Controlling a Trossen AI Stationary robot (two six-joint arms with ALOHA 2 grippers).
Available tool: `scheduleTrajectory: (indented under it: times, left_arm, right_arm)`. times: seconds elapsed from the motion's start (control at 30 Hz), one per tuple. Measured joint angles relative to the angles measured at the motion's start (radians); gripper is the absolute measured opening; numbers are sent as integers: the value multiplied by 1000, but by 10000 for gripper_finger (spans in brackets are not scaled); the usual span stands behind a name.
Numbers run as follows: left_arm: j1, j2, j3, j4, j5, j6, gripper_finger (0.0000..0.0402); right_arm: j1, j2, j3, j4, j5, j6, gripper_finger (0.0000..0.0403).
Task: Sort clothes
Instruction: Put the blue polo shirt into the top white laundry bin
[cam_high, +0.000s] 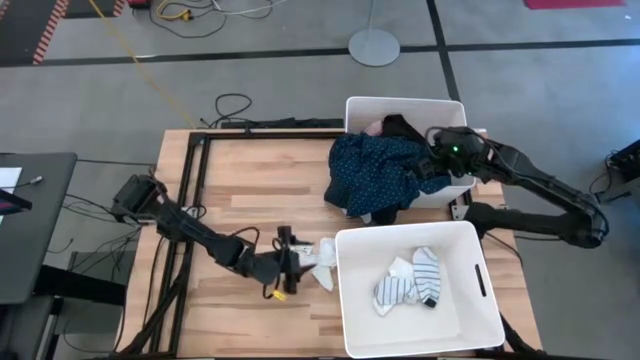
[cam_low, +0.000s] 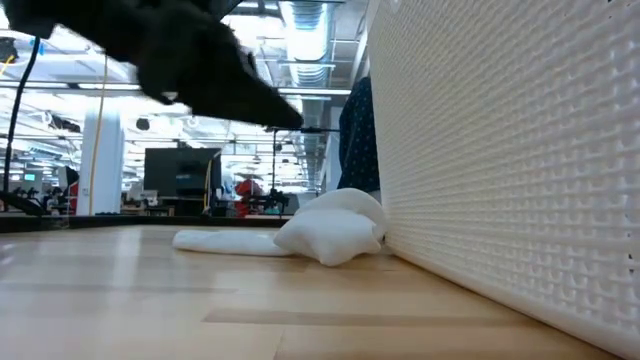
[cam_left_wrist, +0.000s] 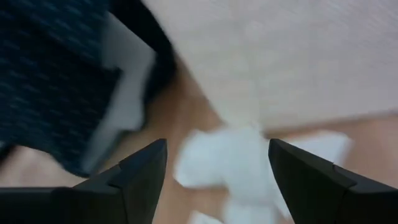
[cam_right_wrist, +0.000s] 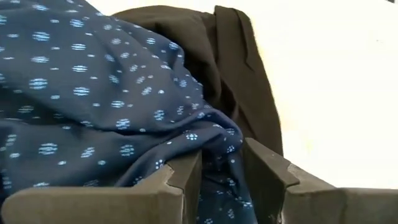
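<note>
Beside the near bin (cam_high: 345, 300), your part-open left end effector (cam_left_wrist: 214, 165) faces a limp, light white sock (cam_high: 322, 262); pinch its bunched middle.

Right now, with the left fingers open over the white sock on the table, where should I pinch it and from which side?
Probably pinch the white sock at its bunched, raised lump, which the low view shows standing higher than its flat tail. Come straight down from above: the near bin wall stands right against the lump, leaving no room from that side. The left gripper already hangs open there.
</note>
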Motion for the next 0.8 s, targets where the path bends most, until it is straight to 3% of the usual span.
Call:
scheduleTrajectory:
  times: [0.2, 0.3, 0.43, 0.6, 0.8]
  left_arm:
    - [123, 0, 0, 62, -59, 13, 277]
    - [210, 10, -17, 97, -38, -14, 277]
    - [323, 10, -77, 234, 98, -39, 277]
    - [414, 11, -120, 405, 388, -36, 277]
    - [445, 11, -96, 400, 432, 30, 291]
  right_arm:
    - [47, -8, 0, 3, 1, 0, 134]
    - [77, -11, 0, 10, 1, 0, 134]
    - [112, -17, 0, 16, 2, 0, 134]
    - [134, -20, 0, 19, 2, 0, 134]
    - [139, -19, 0, 26, 1, 0, 134]
